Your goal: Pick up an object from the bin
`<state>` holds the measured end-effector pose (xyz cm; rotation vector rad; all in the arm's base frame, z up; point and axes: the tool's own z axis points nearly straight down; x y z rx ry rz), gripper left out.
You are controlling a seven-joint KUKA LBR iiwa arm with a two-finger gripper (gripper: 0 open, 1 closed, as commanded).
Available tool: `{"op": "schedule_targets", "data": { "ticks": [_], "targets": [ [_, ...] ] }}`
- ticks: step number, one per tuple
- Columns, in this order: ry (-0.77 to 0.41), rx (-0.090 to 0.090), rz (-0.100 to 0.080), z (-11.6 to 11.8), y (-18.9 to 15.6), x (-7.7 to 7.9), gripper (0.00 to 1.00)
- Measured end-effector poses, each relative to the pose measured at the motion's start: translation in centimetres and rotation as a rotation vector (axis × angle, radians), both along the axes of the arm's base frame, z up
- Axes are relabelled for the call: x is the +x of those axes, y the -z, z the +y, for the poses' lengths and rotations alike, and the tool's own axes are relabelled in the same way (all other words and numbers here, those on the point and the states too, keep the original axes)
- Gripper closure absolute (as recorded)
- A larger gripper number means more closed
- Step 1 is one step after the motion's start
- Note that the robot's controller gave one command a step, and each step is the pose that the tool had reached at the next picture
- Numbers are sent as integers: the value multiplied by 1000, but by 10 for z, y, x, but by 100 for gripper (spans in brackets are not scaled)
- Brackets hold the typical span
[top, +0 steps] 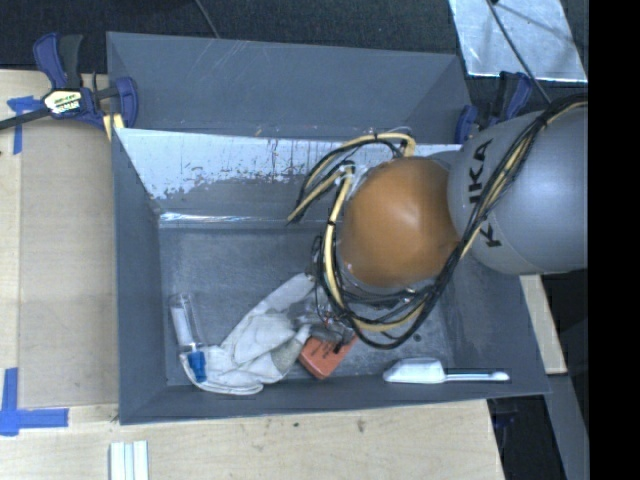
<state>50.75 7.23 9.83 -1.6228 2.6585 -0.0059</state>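
**Orange-red blocky piece under the gripper near the lower wall of the bin**

The small orange-red chunk lies on the floor of the grey metal bin, a little right of the middle and close to the wall at the lower edge of the view. Its left side touches the crumpled white cloth, which spreads to the left and reaches up toward the gripper.

The gripper hangs directly over the upper edge of the orange-red piece, where piece and cloth meet. Its dark tip is low in the bin and seems to be at the level of both things. Whether it touches either one cannot be told. The rounded orange cover on the wrist and the loops of yellow and black cable hide most of the tool, so I cannot tell whether the jaws are released or clenched, and nothing can be seen between them.

The grey arm link comes in over the bin's right wall.

A clear plastic tube with a blue cap lies at the left end of the cloth, near the lower left corner. A white brush-like tool with a thin handle lies along the lower wall to the right of the orange-red piece, apart from it.
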Motion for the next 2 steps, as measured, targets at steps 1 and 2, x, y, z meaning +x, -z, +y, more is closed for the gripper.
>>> {"op": "schedule_targets", "data": {
  "ticks": [1, 2],
  "targets": [
    [39, -7, 17, -1, -15, -3, 100],
    [52, -8, 22, -2, -28, -4, 100]
  ]
}}
